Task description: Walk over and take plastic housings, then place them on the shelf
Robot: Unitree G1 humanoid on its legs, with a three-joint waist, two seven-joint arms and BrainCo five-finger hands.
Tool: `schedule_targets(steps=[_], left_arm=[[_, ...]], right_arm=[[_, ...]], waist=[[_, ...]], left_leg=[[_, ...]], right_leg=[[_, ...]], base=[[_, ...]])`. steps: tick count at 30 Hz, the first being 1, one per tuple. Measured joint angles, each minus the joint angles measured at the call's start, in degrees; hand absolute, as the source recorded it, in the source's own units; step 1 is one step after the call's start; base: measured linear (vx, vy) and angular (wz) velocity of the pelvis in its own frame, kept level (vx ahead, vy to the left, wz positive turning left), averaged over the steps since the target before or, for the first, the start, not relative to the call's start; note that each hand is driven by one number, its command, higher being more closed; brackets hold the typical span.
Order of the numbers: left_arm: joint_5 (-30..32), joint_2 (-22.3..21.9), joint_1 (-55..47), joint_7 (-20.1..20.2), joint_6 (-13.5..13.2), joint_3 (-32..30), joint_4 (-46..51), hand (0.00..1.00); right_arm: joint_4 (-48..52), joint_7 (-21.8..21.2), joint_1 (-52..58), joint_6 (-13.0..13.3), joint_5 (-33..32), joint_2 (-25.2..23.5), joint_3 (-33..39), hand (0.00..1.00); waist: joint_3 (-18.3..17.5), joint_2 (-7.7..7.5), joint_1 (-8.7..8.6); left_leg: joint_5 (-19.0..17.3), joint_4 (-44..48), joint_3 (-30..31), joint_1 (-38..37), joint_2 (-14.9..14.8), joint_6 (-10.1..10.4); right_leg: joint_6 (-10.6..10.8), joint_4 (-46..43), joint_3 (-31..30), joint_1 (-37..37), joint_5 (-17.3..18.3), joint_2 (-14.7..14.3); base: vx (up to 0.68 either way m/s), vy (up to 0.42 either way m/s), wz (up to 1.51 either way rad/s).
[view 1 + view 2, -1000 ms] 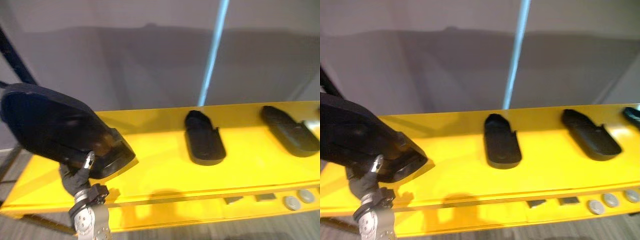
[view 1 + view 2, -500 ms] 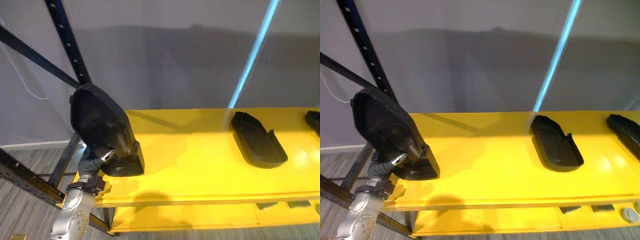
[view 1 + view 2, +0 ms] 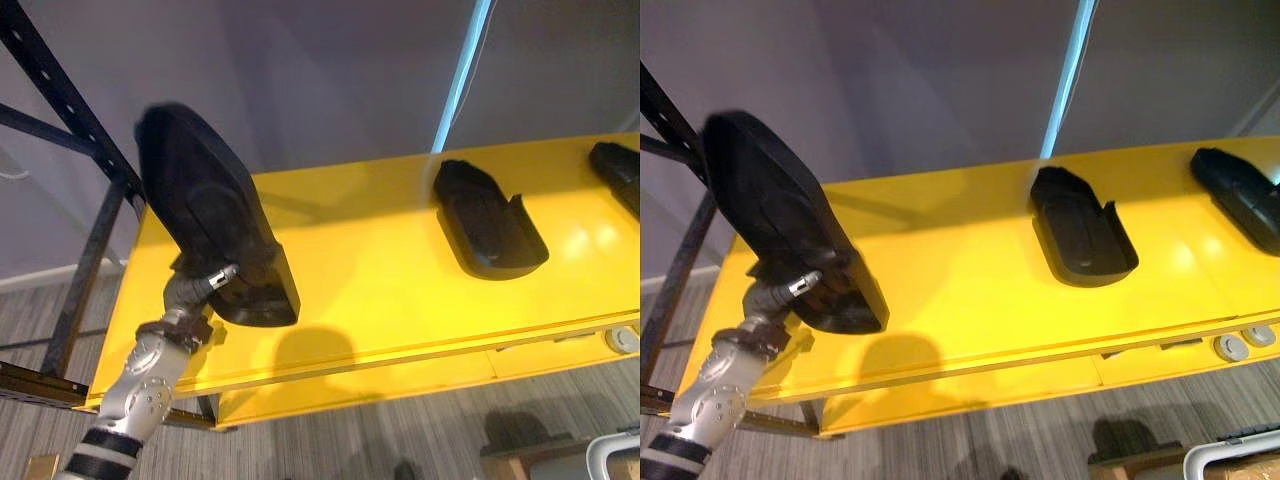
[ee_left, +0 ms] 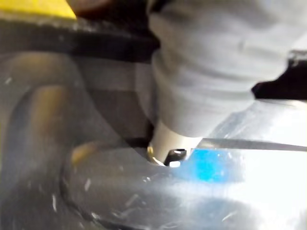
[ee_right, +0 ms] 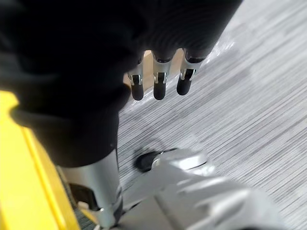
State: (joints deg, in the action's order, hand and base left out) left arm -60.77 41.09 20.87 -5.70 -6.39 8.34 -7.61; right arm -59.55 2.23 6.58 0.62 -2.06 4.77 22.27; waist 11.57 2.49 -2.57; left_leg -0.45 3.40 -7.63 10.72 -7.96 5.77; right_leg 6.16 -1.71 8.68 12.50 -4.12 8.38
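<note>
A long yellow shelf board [image 3: 380, 300] is shown across the frame, with a large black moulded plastic housing [image 3: 200, 200] held tilted at left by the clasped left hand [image 3: 200, 288], a second black housing [image 3: 485, 225] laid upper right, a third black housing [image 3: 620, 170] at the right edge, and the right hand [image 5: 159, 86] hung slack-fingered.

Bright overhead light glares in pale patches off the yellow shelf [image 3: 400, 300] beside the lying housing [image 3: 487, 228], the grey wall [image 3: 330, 90] behind is dim and shadowed, and white glare washes across the held housing [image 3: 205, 215] close past my left hand [image 3: 193, 290].
</note>
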Motion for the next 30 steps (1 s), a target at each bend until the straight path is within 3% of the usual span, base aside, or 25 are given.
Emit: schedule_targets(steps=[5,11,17,26,27,30], left_arm=[[0.44,0.56,4.67,-3.97,0.21,0.07,-6.67,1.0],[4.68,2.08,8.85,-5.32,-0.02,-0.05,-9.77,1.0],[7.28,4.61,8.64,-3.42,0.71,0.0,-9.32,1.0],[14.97,11.32,7.29,2.55,2.88,2.28,-6.85,1.0],[15.3,12.13,6.7,3.29,3.15,2.29,-6.51,0.0],[15.46,13.75,5.68,4.24,3.66,2.51,-5.5,0.0]], right_arm=[[0.49,-0.02,-0.68,0.0,0.26,0.55,-1.04,0.0],[0.43,-0.03,-2.27,-0.4,0.07,1.66,-3.7,0.0],[0.43,-0.01,-2.34,-0.47,-0.66,1.81,-4.53,0.0],[0.29,-0.21,-2.42,-0.47,-2.13,1.77,-4.48,0.0],[0.28,-0.29,-2.42,-0.47,-2.14,1.77,-4.48,0.0],[0.28,-0.68,-2.42,-0.48,-2.15,1.78,-4.44,0.0]], waist=[[2.21,0.04,-0.6],[4.41,0.08,-0.65],[4.95,0.05,-0.64],[5.6,0.07,-0.1],[5.6,0.07,-0.15],[5.61,0.08,-0.16]], left_leg=[[0.56,-0.97,-0.01,-0.09,0.18,-0.31],[1.23,-1.81,0.04,-0.09,0.16,-0.31],[1.51,-2.05,-0.35,0.02,0.04,-0.29],[1.51,-2.03,-1.33,-0.71,-0.06,-0.29],[1.51,-2.03,-1.47,-0.87,-0.1,-0.29],[1.51,-1.99,-1.55,-1.0,-0.25,-0.29]], right_leg=[[-0.25,0.69,0.25,-0.1,-0.18,0.0],[-0.73,1.44,0.41,-0.11,-0.72,-0.23],[-0.73,1.37,-0.48,0.52,-0.73,-0.42],[-0.75,1.11,-1.97,0.65,-0.71,-0.63],[-0.74,1.06,-2.19,0.65,-0.7,-0.67],[-0.74,0.92,-2.37,0.65,-0.67,-0.83]], base=[[0.0,0.002,0.01],[0.0,0.003,-0.01],[0.0,0.015,-0.06],[0.0,0.016,-0.07],[0.0,0.018,-0.12],[0.0,0.004,-0.02]])
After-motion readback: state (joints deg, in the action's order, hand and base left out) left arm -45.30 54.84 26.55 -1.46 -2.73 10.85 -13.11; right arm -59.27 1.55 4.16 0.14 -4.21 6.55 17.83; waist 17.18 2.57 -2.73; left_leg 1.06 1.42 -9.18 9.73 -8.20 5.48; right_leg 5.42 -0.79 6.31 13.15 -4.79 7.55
